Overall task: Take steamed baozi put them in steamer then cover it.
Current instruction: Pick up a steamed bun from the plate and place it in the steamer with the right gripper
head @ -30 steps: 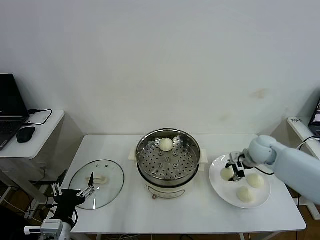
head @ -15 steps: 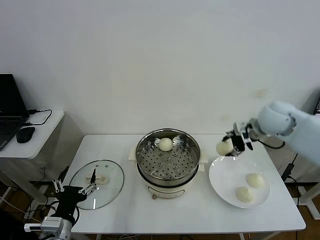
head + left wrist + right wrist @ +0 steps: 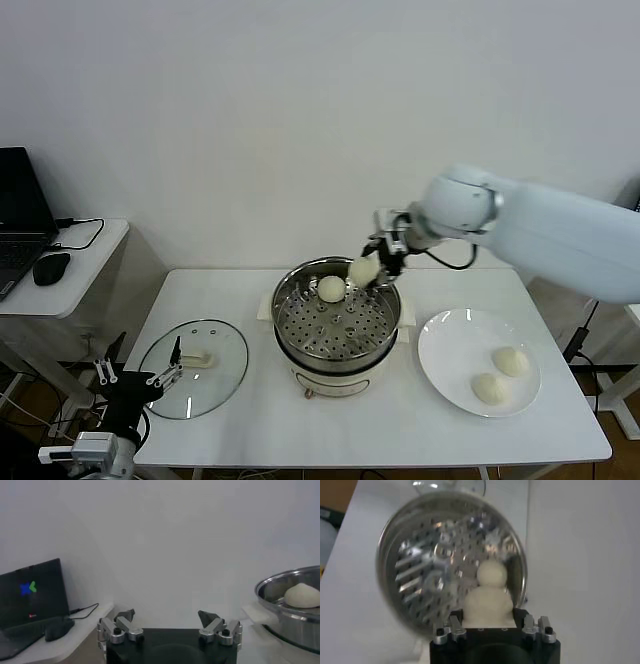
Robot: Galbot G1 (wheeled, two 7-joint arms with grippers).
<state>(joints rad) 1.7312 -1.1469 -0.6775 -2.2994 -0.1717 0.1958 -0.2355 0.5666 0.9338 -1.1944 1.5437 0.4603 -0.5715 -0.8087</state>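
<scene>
One baozi [image 3: 331,289] in steamer [image 3: 336,312]; second [image 3: 362,271] lifted off plate [image 3: 448,368], now above rim, clamped in right tool [image 3: 376,265]; left tool [image 3: 138,378] apart, idle. Drop next.

The round shiny stainless-steel steamer basket [image 3: 336,318] stands uncovered, its perforated floor bare except for one cream-white bun [image 3: 331,289] near the back wall. The right gripper [image 3: 372,268], closed on a second cream-white bun [image 3: 362,271], occupies the space above the back right rim. The clear glass lid [image 3: 194,354] lies well apart on the white table [image 3: 380,425].
</scene>
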